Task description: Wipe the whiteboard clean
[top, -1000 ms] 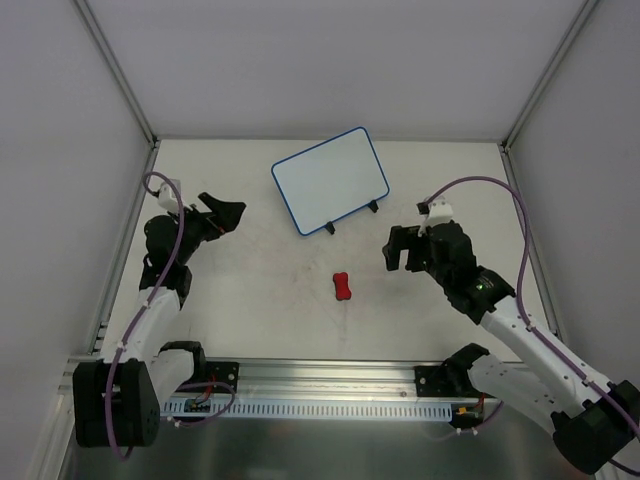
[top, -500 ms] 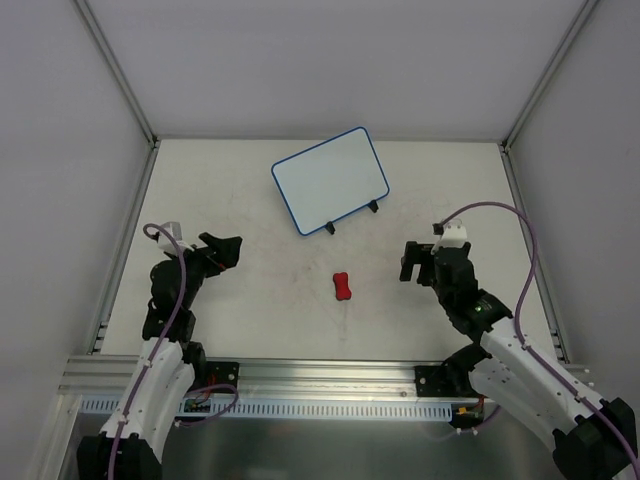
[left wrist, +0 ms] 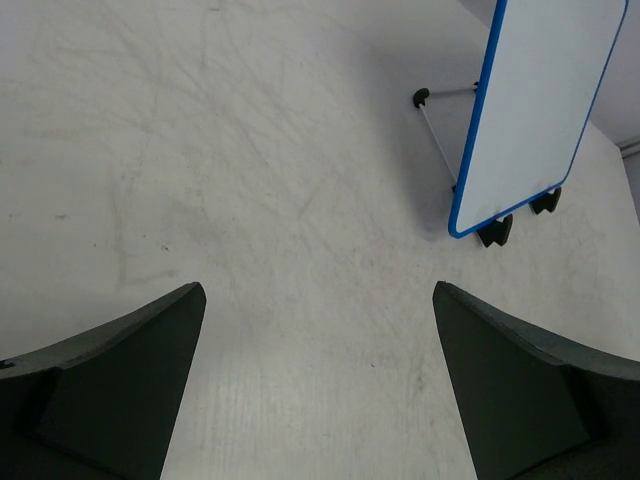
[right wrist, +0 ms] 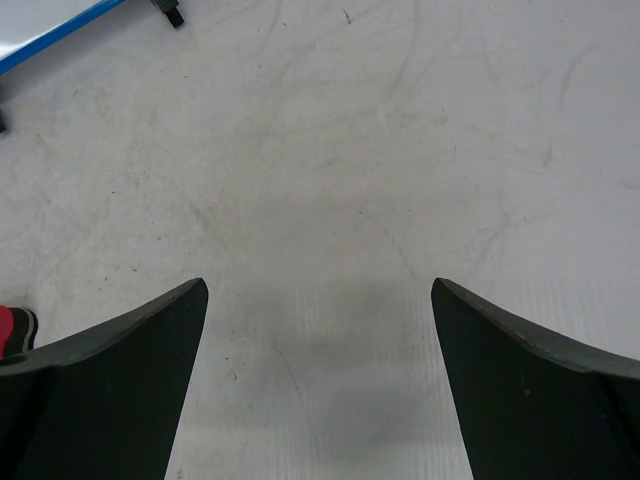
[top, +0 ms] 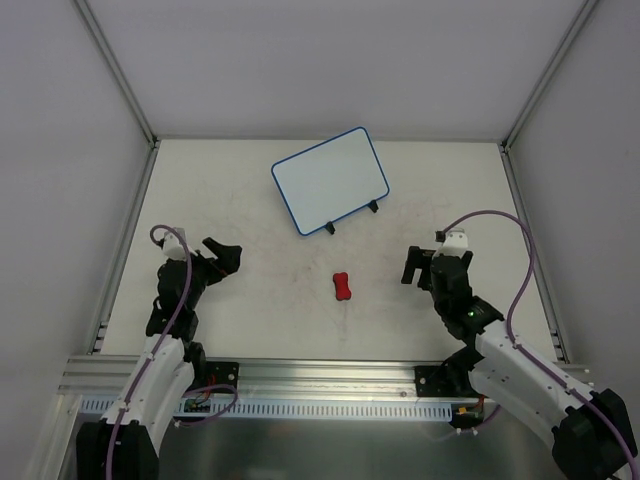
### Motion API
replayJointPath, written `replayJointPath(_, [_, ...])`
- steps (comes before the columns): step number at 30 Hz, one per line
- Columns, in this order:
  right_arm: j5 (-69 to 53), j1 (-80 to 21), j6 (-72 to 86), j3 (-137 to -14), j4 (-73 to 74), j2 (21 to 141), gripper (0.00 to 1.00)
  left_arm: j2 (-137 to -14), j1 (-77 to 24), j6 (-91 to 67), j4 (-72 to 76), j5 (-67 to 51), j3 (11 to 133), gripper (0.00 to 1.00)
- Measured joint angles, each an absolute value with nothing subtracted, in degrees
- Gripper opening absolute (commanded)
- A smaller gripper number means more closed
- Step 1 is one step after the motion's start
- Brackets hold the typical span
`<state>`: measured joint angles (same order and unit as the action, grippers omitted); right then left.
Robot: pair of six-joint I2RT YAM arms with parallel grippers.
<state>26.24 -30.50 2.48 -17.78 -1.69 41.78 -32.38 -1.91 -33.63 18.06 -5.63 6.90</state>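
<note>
The whiteboard (top: 330, 180), white with a thin blue rim, stands tilted on small black feet at the back middle of the table; its face looks blank. It also fills the upper right of the left wrist view, whiteboard (left wrist: 540, 110), and only a strip of its blue rim (right wrist: 50, 35) shows in the right wrist view. A small red eraser (top: 343, 286) lies on the table in front of it, seen as a red sliver (right wrist: 10, 328) by the right wrist. My left gripper (top: 228, 257) (left wrist: 318, 290) hangs open at the left, holding nothing. My right gripper (top: 418, 262) (right wrist: 318, 285) is open at the right, also holding nothing.
Grey enclosure walls with metal corner posts (top: 120, 75) close in the table on three sides. An aluminium rail (top: 320, 375) carrying both arm bases runs along the near edge. The tabletop (top: 270, 300) is white with faint scuff marks.
Both arms have drawn back toward the near edge, away from the whiteboard, with their jaws staying open. The whiteboard and the eraser have not moved.
</note>
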Motion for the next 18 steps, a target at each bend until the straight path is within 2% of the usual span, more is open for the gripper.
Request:
replayJointPath(7, [26.94,-30.5,2.63,-17.78,-1.76,43.57,0.99,-37.95,-1.91,-33.71,18.11,-6.74,8.99,0.99])
replayJointPath(18, [27.81,-30.5,3.01,-17.8,-1.8,43.22,0.99,-35.83,-1.91,-33.69,18.13,-7.03,9.19,0.99])
